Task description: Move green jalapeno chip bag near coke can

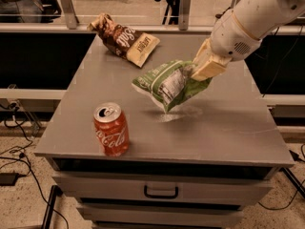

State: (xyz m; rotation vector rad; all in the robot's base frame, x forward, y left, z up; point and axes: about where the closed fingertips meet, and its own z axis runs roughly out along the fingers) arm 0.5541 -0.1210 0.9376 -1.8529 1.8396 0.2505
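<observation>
End effector (195, 73) clamps green jalapeno chip bag (167, 83) above table (228, 128) ctr; coke can (111, 129) front-left.

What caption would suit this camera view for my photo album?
The robot's claw, shut on the green jalapeno chip bag, holds it above the grey table, beyond the upright coke can.

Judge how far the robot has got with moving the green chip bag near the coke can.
Done: the gripper is shut on the green jalapeno chip bag and holds it off the table. In hand: the carry, with the bag apart from the coke can, which stands near the front edge. Left: close that gap, lower, release.
</observation>
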